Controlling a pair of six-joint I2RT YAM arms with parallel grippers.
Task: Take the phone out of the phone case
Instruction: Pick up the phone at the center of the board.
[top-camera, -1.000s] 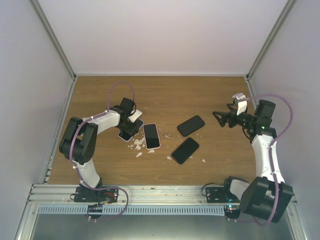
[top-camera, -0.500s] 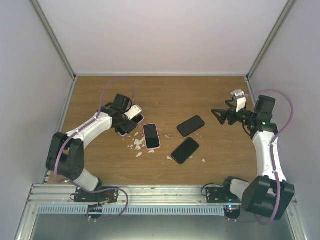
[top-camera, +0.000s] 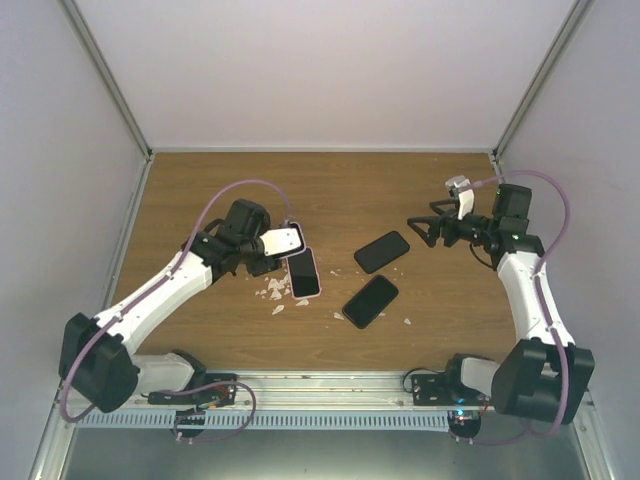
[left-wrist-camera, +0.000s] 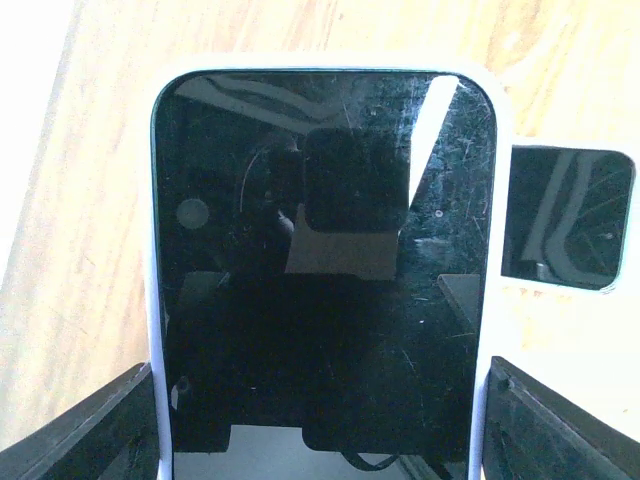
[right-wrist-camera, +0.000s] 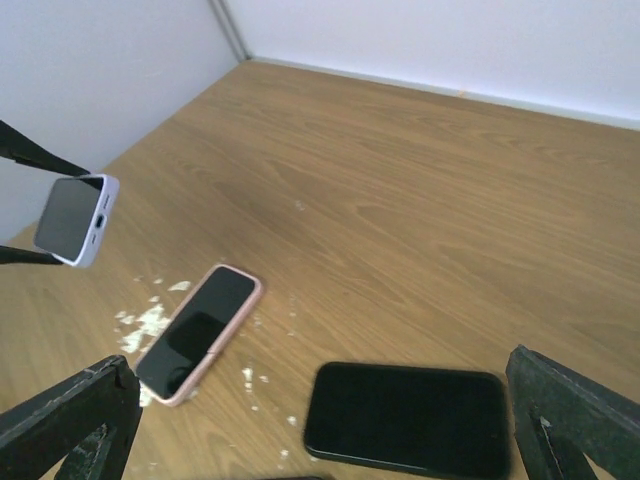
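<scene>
Since the earlier frame, the left arm had stretched forward and lifted the phone (top-camera: 285, 240) off the table (top-camera: 330, 190), and the right arm had swung inward. The left gripper (top-camera: 275, 243) clasped the phone by its long edges, still seated in its pale case (left-wrist-camera: 503, 120), above a pink phone (top-camera: 303, 271). The right gripper (top-camera: 418, 230) hung spread wide and empty near a black phone (top-camera: 381, 251).
</scene>
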